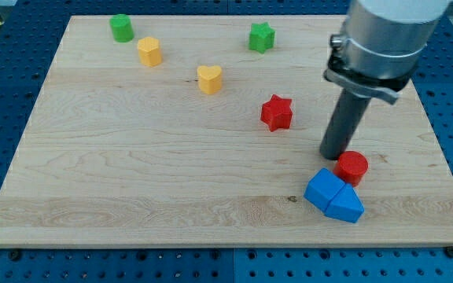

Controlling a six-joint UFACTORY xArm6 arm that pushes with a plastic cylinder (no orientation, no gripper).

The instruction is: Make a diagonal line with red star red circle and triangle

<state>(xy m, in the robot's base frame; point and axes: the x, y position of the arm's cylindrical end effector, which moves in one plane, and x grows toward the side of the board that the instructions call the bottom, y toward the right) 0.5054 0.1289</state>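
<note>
The red star [276,112] lies right of the board's middle. The red circle [352,167] lies lower right of it. A blue triangle [344,206] sits just below the red circle, touching a blue cube [322,189] on its left. My tip [333,154] stands on the board right at the red circle's upper left edge, just above the blue cube and lower right of the red star.
A yellow heart [209,79] and a yellow block [149,52] lie at upper left, with a green block [121,28] near the top left corner. A green star [262,36] lies at the top centre. The wooden board [132,181] rests on a blue perforated table.
</note>
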